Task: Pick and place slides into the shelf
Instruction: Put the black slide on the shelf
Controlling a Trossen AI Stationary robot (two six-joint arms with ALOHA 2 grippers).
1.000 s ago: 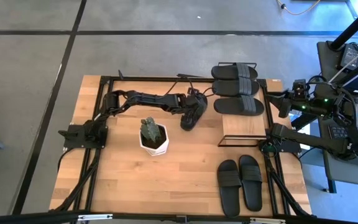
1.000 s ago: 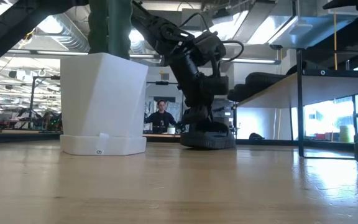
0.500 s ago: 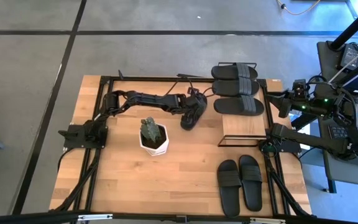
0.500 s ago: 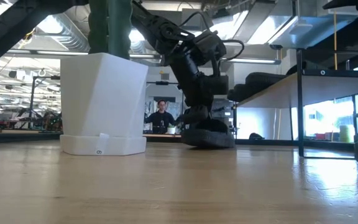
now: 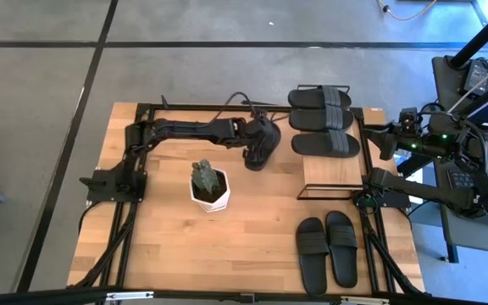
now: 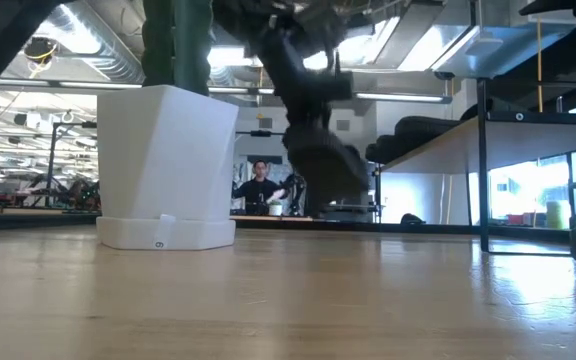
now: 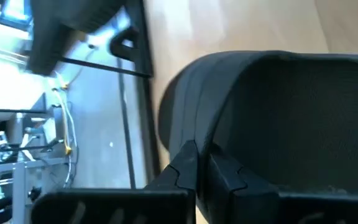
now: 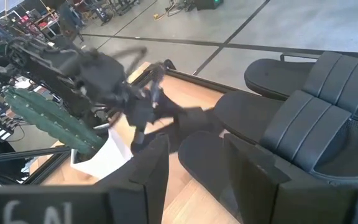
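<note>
My left gripper (image 5: 263,135) is shut on one black slide (image 5: 255,155) near the table's far middle, just left of the shelf (image 5: 333,174). In the low view the slide (image 6: 330,170) hangs blurred above the tabletop. Three slides (image 5: 320,119) lie side by side on the shelf's wooden top. Two more slides (image 5: 327,250) rest sole-down on the table, near the front right. My right gripper (image 8: 201,174) waits open at the right edge, to the right of the shelf, with nothing between its fingers. My left gripper pinches the slide between its two fingers (image 7: 188,163) at an edge (image 7: 219,146) near one end; strap or sole rim, I cannot tell. The fingers come from above. The slide hangs tilted below them, clear of the table.
A white pot with a cactus (image 5: 210,188) stands on the table, to the near left of the held slide, and fills the left of the low view (image 6: 163,165). Bare wood lies between the pot and the two front slides. A person shows in the room beyond.
My left gripper has shut on the slide that lay on the table and risen with it, drawing a little toward the far edge. The slide, which rested on the wood, now hangs tilted clear of it.
</note>
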